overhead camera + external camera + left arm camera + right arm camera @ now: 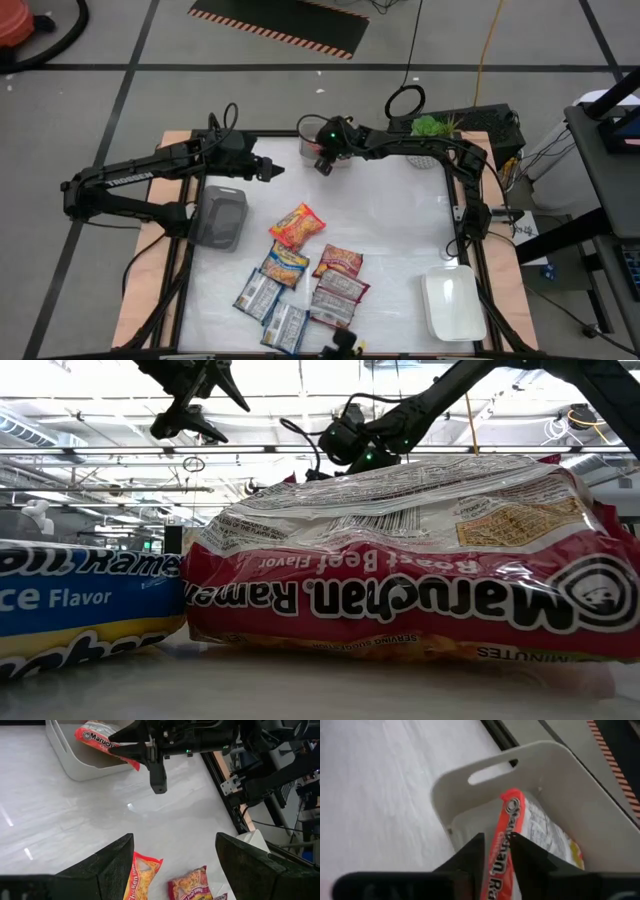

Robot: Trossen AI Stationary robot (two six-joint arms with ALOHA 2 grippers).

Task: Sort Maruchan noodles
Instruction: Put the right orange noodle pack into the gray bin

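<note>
Barely started: right pincer (323, 163) clamped on orange packet (506, 851) over white bin (546, 777) at counter's (390, 215) 12 o'clock. Seven packets (300, 270) left (6 o'clock cluster). Left pincer (272, 171) apart, idle.

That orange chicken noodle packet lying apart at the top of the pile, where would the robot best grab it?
Probably across its short width, coming straight down from above. The orange packet lies flat and tilted on the table, with bare surface along both long edges, and the open left tool is nearest.
</note>
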